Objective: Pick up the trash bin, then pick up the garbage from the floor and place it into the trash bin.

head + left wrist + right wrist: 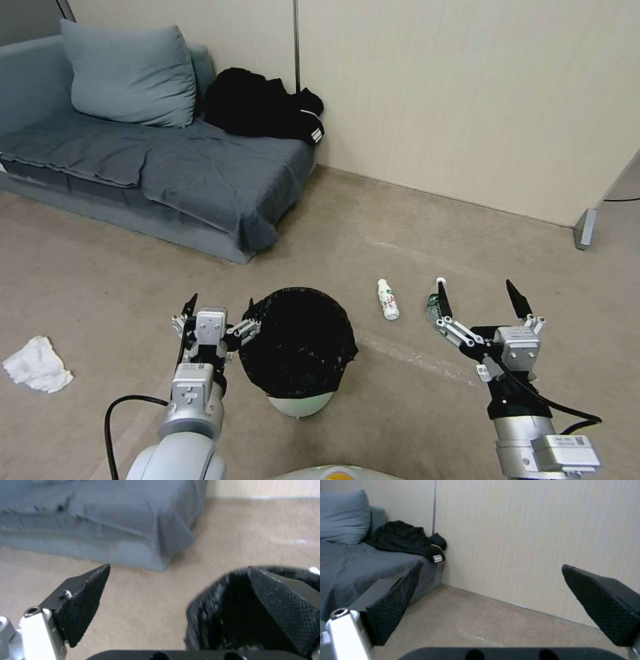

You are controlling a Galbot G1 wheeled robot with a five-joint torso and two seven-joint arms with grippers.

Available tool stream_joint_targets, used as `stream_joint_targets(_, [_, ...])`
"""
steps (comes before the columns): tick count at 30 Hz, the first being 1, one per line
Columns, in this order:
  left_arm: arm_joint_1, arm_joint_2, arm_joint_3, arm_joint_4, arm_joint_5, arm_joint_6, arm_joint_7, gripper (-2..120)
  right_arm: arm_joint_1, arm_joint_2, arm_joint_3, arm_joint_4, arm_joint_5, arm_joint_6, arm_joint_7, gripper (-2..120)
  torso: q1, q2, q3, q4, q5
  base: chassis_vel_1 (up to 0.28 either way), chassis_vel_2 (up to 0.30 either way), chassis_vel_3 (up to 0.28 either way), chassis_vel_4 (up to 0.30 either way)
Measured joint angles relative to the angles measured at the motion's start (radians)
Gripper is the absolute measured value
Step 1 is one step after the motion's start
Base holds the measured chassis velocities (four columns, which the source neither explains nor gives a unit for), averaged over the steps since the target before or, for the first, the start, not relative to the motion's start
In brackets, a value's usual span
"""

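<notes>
Nearest the robot, the trash bin point(299, 353) stands on the floor just ahead of its base, a white tub with a black bag folded over the rim. The left gripper point(220, 313) sits at the bin's left side, fingers spread wide and holding nothing; in the left wrist view one finger point(286, 612) lies at or just over the bag-covered rim point(213, 605) while the other hangs outside over bare carpet. The bin is not yet gripped.

The right gripper point(479, 299) hovers to the right of the bin, also wide open and empty (it looks idle for now).

To take the bin well, I judge the left gripper should straddle the rim squarely, one finger inside and one outside, and go deep enough to pinch the plastic wall and not just the loose bag, which could slip.

A little farther on, a small white bottle point(388, 299) lies on the carpet between the bin and the right gripper, and a crumpled tissue point(37, 364) lies well off to the left. Beyond them, a grey sofa point(167, 167) stands against the wall.
</notes>
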Motion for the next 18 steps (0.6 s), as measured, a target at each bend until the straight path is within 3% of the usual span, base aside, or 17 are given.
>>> stream_joint_targets(2, [-0.004, 0.002, 0.005, 0.0, -0.029, 0.077, 0.007, 100, 0.002, 0.0, 0.0, -0.005, -0.007, 0.01, 0.003, 100, 0.0, 0.0, 0.0, 0.0, 0.0, 0.0, 0.0, 0.0, 0.0])
stream_joint_targets(7, [-0.015, 0.008, 0.003, 0.004, -0.078, 0.174, 0.033, 100, 0.003, 0.0, 0.003, -0.02, -0.026, 0.025, 0.014, 100, 0.0, 0.0, 0.0, 0.0, 0.0, 0.0, 0.0, 0.0, 0.0])
stream_joint_targets(18, [-0.074, 0.01, -0.026, 0.083, -0.148, 0.256, 0.023, 100, -0.002, 0.0, 0.005, -0.028, -0.058, 0.038, 0.03, 100, 0.0, 0.0, 0.0, 0.0001, 0.0001, 0.0, 0.0, 0.0, 0.0])
